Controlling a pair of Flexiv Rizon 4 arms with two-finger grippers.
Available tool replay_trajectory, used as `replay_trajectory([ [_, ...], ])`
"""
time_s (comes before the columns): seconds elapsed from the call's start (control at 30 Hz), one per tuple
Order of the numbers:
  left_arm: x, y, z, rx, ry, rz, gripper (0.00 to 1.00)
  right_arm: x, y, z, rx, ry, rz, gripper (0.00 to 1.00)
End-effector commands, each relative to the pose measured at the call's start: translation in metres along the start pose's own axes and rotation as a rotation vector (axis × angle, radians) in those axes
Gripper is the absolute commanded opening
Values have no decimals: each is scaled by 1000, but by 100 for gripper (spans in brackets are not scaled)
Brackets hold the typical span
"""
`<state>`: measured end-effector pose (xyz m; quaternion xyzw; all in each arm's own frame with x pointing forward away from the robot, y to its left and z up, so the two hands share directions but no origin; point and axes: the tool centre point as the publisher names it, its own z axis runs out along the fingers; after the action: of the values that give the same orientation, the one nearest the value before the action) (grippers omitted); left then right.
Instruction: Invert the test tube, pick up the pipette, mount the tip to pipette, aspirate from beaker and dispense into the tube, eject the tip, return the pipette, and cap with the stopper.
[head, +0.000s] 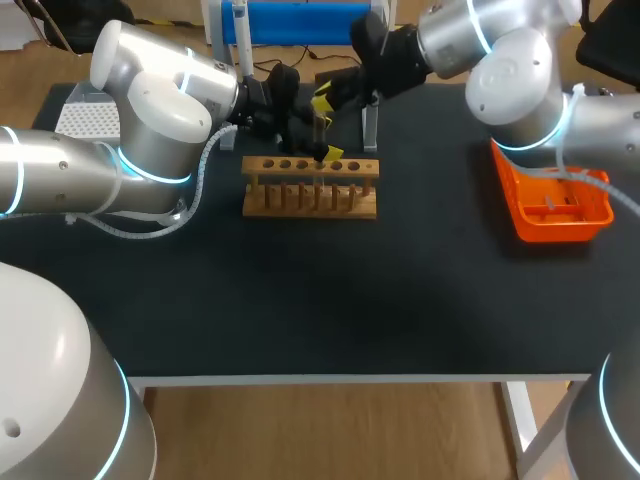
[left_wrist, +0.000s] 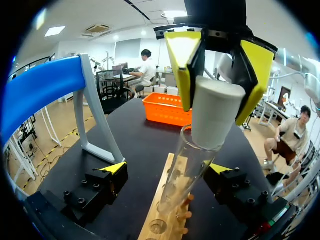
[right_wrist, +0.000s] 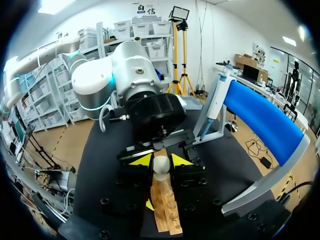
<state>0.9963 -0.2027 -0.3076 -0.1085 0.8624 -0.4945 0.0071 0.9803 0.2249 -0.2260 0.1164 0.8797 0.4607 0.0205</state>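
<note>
Right wrist view showed the right pincer (right_wrist: 161, 161) closed on the white stopper (right_wrist: 161, 166), one yellow tip on each side. The stopper sat in the mouth of the test tube (left_wrist: 187, 170), which stood in the wooden rack (head: 310, 187) on the bench (head: 350, 300). The left pincer (left_wrist: 169, 169) was wide open, its fingers on both sides of the tube and not touching it. An orange basket (head: 555, 205) lay well apart, at the right.

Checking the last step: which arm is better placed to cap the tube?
Right. The right gripper holds the stopper at the tube mouth; the left gripper is open and empty.
</note>
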Motion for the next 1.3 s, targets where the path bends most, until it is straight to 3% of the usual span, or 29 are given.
replay_trajectory([
  [0.03,0,0,0,-1,-1,-1,100,0,-4,2,9,3,4,0],
  [0.7,0,0,0,-1,-1,-1,100,-1,7,-10,-57,-21,12,0],
  [1.3,0,0,0,-1,-1,-1,100,0,1,0,-43,-20,8,0],
])
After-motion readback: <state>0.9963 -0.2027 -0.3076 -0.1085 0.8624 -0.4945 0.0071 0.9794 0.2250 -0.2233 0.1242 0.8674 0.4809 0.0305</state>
